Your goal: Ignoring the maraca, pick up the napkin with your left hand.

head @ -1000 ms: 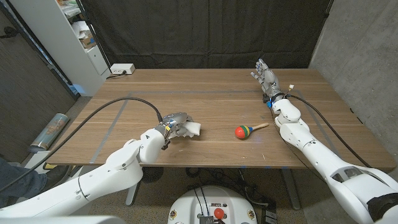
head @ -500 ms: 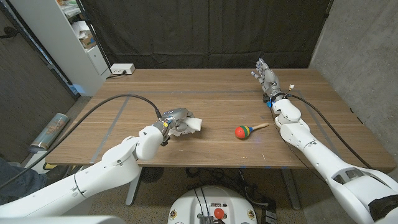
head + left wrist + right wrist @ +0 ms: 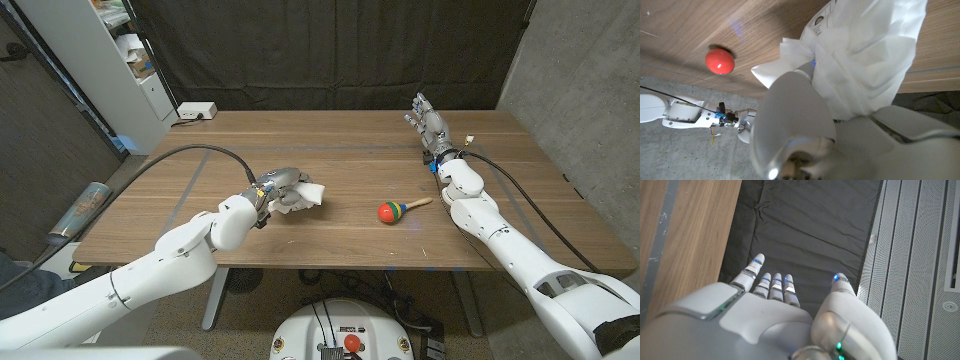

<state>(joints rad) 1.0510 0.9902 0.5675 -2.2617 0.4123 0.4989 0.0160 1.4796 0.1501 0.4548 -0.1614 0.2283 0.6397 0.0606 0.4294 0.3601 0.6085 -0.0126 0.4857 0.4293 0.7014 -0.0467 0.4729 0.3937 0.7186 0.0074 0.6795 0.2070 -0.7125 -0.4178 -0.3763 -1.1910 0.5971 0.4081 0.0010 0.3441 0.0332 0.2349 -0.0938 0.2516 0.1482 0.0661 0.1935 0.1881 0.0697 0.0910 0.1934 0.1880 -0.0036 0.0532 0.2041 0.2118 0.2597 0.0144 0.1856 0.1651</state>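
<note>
My left robot hand grasps the napkin, bunched in my fingers just above the surface; the pickup looks nearly done, only a clear lift left. Maraca lies untouched, well apart. My wrist view shows print on the napkin. Right robot hand waits, released.
</note>
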